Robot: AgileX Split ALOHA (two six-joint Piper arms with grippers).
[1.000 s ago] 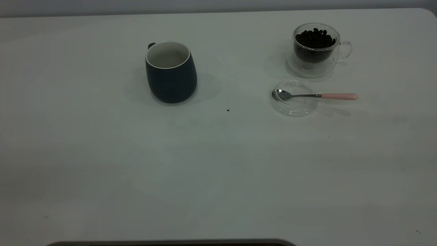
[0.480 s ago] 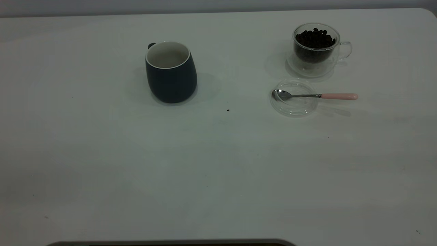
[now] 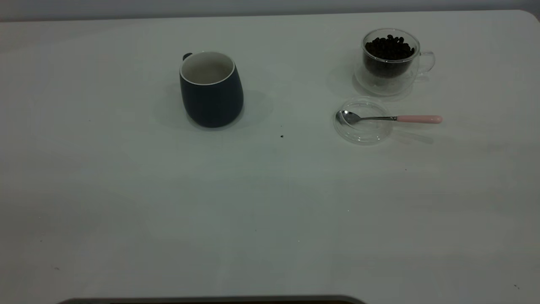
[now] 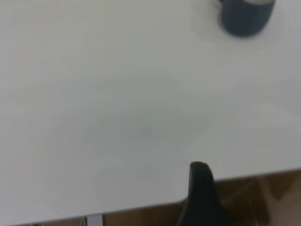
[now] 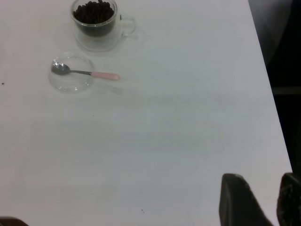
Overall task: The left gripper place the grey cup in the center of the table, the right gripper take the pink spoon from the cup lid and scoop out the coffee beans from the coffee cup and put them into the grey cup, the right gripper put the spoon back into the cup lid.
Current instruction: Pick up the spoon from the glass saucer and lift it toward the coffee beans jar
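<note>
Hovering right hand (image 5: 261, 200), fingers apart, empty.

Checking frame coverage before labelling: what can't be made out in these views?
- Left gripper: left wrist view shows one dark finger, the rest cut off by the frame edge; open or shut unknown.
- Right gripper: right wrist view, fingers cut off at the frame edge.
- Both arms: outside the exterior view.
- Grey cup: handle mostly hidden behind its body; left wrist view crops its top.

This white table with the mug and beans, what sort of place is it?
Probably a robot test bench, not a kitchen: a bare white table holding only a grey mug, a glass cup of coffee beans, and a spoon resting on a clear lid.
</note>
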